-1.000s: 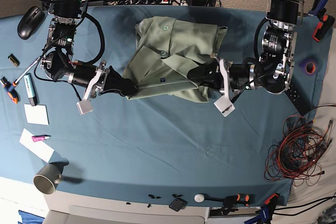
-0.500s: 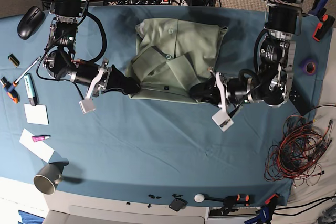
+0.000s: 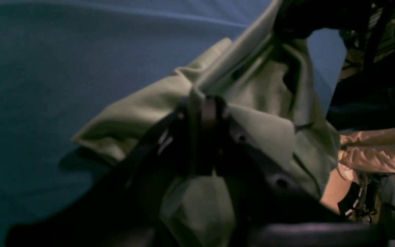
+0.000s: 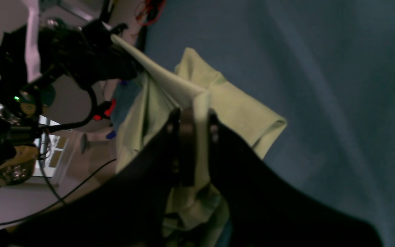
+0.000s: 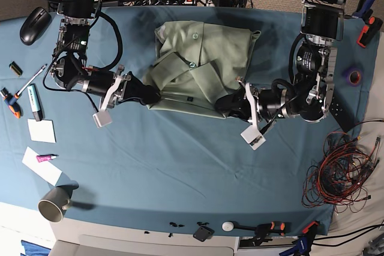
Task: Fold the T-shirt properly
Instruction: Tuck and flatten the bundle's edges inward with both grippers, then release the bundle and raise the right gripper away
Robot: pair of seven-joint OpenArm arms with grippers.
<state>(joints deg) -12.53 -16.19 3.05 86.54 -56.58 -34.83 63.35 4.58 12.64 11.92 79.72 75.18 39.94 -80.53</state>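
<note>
The pale green T-shirt (image 5: 201, 58) lies partly folded at the back middle of the teal table cloth (image 5: 180, 166), collar and buttons up. My right gripper (image 5: 153, 96), on the left of the base view, is shut on the T-shirt's near left corner. The right wrist view shows the T-shirt (image 4: 238, 103) pinched by my right gripper (image 4: 193, 115). My left gripper (image 5: 224, 106) is shut on the near right corner. In the left wrist view, folds of the T-shirt (image 3: 142, 113) are clamped in my left gripper (image 3: 204, 103). The hem runs taut between both.
A black mouse (image 5: 35, 25) lies at the far left, with markers (image 5: 35, 101) and paper notes (image 5: 42, 130) below it. A metal cup (image 5: 55, 203) lies at the front left. Red and black wires (image 5: 342, 172) pile at the right, near a tape roll (image 5: 355, 77).
My left gripper has pulled its corner of the shirt toward the table's front and slightly left. The near hem now runs straighter. My right gripper has barely shifted.
</note>
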